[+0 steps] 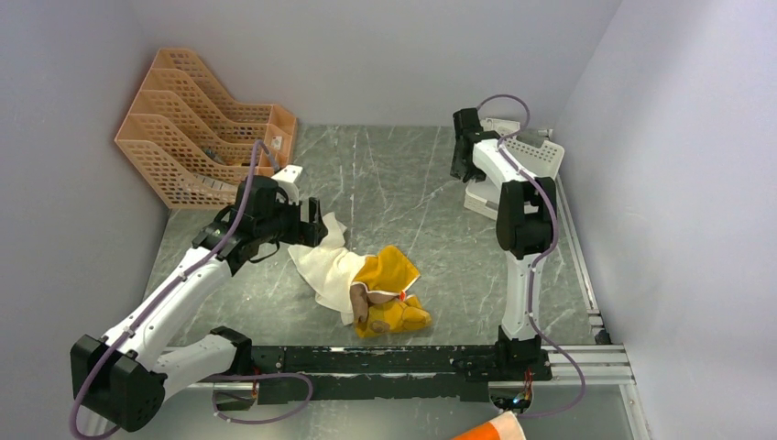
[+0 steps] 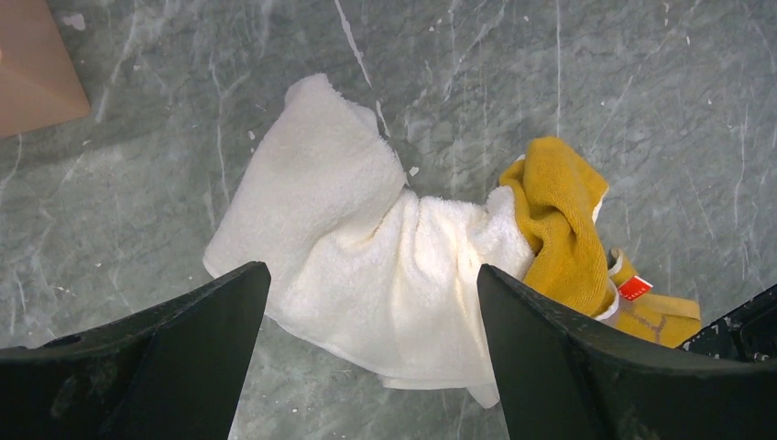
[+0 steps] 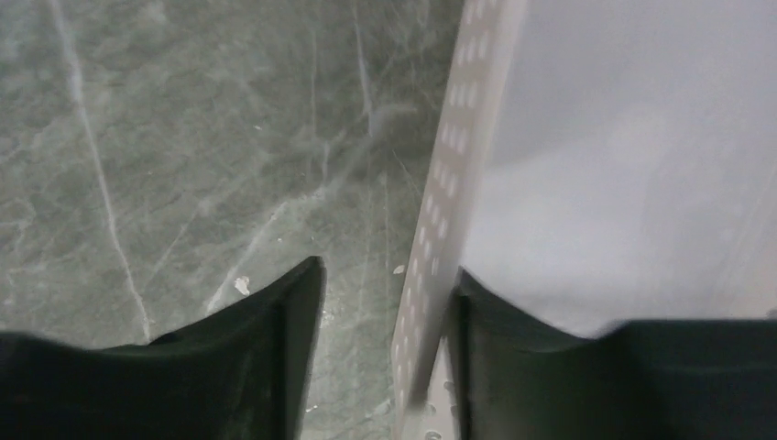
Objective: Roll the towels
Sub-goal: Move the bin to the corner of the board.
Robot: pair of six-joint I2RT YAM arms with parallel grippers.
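Note:
Two towels lie crumpled together on the marble table. The cream-white towel (image 1: 328,264) (image 2: 366,247) is spread to the left, and the yellow-tan towel (image 1: 389,273) (image 2: 559,215) is bunched against its right end. My left gripper (image 1: 316,229) (image 2: 371,273) hovers open well above the cream towel's edge, holding nothing. My right gripper (image 1: 460,172) (image 3: 389,270) is far off at the back right. Its jaws straddle the wall of the white perforated basket (image 1: 531,151) (image 3: 458,137). One finger is inside against the wall, and a gap shows on the outer side.
An orange file rack (image 1: 202,128) stands at the back left; its corner (image 2: 32,64) shows in the left wrist view. A black rail (image 1: 412,357) runs along the near edge. An orange-and-white object (image 1: 495,429) lies below the rail.

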